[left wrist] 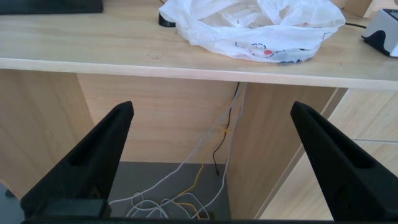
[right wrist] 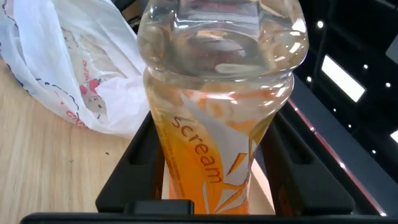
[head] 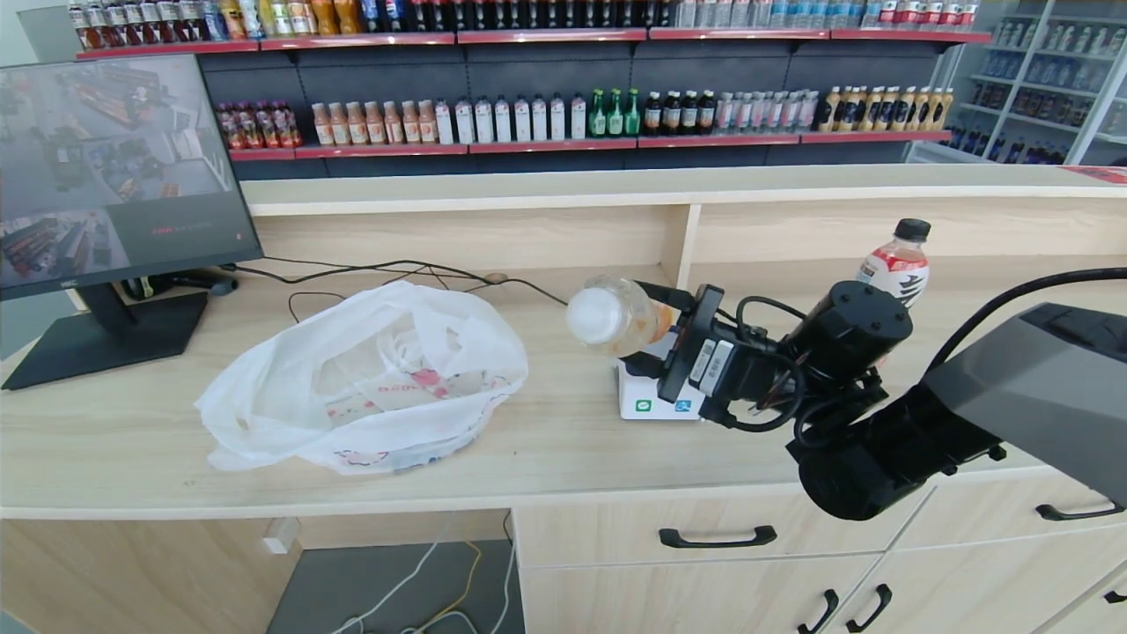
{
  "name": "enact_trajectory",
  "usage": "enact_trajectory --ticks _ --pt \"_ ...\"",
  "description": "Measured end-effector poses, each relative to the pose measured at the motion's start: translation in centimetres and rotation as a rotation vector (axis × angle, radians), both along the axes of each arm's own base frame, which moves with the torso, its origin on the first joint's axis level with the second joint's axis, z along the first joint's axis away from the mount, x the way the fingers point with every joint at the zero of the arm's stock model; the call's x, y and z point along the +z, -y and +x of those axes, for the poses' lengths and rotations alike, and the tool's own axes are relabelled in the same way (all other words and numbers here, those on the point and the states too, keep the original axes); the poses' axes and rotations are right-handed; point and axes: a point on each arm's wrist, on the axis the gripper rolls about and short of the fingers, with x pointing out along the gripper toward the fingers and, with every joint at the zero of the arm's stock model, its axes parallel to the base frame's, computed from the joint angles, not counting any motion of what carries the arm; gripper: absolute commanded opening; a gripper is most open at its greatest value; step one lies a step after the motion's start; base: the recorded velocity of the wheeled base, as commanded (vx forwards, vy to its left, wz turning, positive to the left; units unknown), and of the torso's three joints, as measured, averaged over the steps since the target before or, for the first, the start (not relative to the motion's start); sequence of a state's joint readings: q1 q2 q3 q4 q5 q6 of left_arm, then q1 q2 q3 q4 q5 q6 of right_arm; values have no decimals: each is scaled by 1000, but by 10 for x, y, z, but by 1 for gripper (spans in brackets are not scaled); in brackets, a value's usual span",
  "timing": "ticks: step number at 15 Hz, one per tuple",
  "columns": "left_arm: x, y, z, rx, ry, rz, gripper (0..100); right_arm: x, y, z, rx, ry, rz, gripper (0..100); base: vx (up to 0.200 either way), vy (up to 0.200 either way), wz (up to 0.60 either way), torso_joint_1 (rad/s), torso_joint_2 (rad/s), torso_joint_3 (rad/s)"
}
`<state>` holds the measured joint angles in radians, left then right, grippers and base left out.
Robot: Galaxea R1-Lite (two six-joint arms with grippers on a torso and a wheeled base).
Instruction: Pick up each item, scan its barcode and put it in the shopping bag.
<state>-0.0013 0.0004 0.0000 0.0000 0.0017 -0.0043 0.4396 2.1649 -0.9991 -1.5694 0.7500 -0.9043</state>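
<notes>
My right gripper is shut on a clear bottle with an orange label, held on its side above the counter with its cap toward me. The same bottle stands between the fingers in the right wrist view. It hangs just over a small white scanner box. The white plastic shopping bag lies open on the counter to the left of it, and its edge is close beside the bottle. My left gripper is open below the counter's edge, in front of the bag.
A second bottle with a black cap and red-and-white label stands at the back right. A monitor stands at the left with cables running behind the bag. Drawers with black handles sit under the counter.
</notes>
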Motion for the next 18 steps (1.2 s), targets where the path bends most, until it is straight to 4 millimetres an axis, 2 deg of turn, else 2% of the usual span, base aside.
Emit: enact_trajectory --ticks 8,11,18 --pt "0 0 0 0 0 0 100 -9 9 6 102 72 -84 0 0 0 0 0 0 0" --pt "0 0 0 0 0 0 100 -9 28 15 73 83 -93 0 0 0 0 0 0 0" --pt "0 0 0 0 0 -1 100 -9 33 18 61 80 -95 0 0 0 0 0 0 0"
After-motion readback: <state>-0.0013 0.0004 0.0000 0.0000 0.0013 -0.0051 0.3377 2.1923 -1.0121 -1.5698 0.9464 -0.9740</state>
